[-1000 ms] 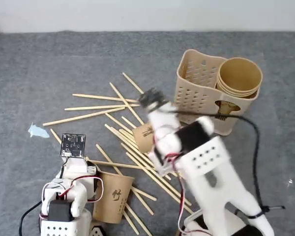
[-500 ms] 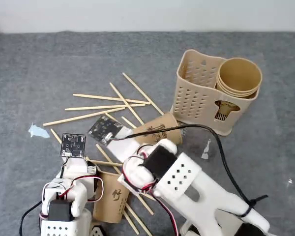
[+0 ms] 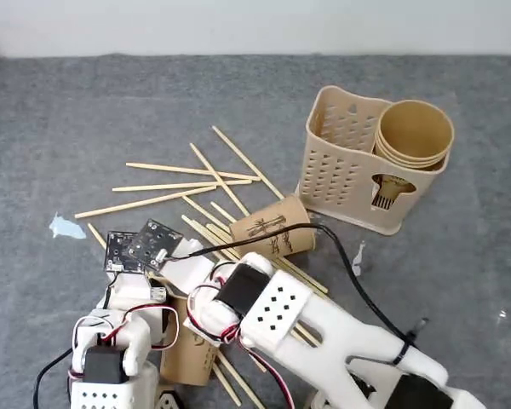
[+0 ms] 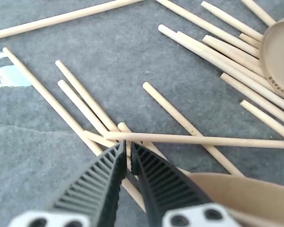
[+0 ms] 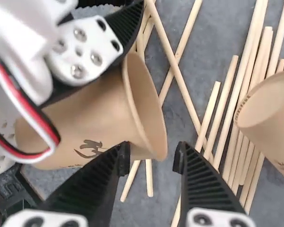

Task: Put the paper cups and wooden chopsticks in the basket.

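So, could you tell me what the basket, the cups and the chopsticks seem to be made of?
Basket: likely moulded plastic, beige and matte, judging by its perforated walls. Paper cup: brown paper, matte, with a rolled rim. Chopsticks: pale, seemingly unvarnished wood, plain round sticks.

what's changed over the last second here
The right arm swung left and drew back, away from the lying cup; its open claw now straddles the rim of the second cup by the left arm. No grasp or release shows. The left arm, basket, stacked cups and chopsticks stayed put.
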`<state>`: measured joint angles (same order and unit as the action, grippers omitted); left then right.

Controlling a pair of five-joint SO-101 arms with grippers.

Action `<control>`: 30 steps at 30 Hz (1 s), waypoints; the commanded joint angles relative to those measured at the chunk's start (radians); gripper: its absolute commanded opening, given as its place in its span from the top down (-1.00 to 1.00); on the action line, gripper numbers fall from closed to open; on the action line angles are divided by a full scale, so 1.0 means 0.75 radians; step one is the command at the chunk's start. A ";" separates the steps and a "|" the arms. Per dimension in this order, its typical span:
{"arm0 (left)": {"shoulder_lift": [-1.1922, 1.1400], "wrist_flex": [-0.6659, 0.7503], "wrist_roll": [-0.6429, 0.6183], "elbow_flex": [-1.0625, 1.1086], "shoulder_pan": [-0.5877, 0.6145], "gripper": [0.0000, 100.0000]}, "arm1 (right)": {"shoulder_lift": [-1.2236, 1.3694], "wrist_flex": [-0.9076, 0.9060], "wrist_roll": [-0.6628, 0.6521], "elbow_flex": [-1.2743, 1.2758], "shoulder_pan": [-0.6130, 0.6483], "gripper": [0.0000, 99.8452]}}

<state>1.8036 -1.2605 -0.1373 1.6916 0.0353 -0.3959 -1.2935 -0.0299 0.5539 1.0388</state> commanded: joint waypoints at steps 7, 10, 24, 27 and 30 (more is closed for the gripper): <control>0.023 -0.004 -0.014 -0.011 -0.006 0.97 | 0.003 0.028 -0.057 -0.008 0.050 0.89; 0.023 -0.004 -0.014 -0.011 -0.006 0.97 | 0.003 0.024 -0.141 -0.008 0.085 0.98; 0.023 -0.004 -0.014 -0.011 -0.006 0.97 | 0.001 -0.472 -0.149 -0.323 0.009 0.98; 0.023 -0.004 -0.014 -0.011 -0.006 0.97 | 0.001 -0.590 -0.149 -0.415 -0.052 0.98; 0.023 -0.004 -0.014 -0.011 -0.006 0.97 | -0.001 -0.664 -0.151 -0.481 -0.093 0.98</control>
<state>1.8036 -1.2605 -0.1373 1.6916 0.0338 -0.3943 -1.7292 -0.1327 0.2808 1.0081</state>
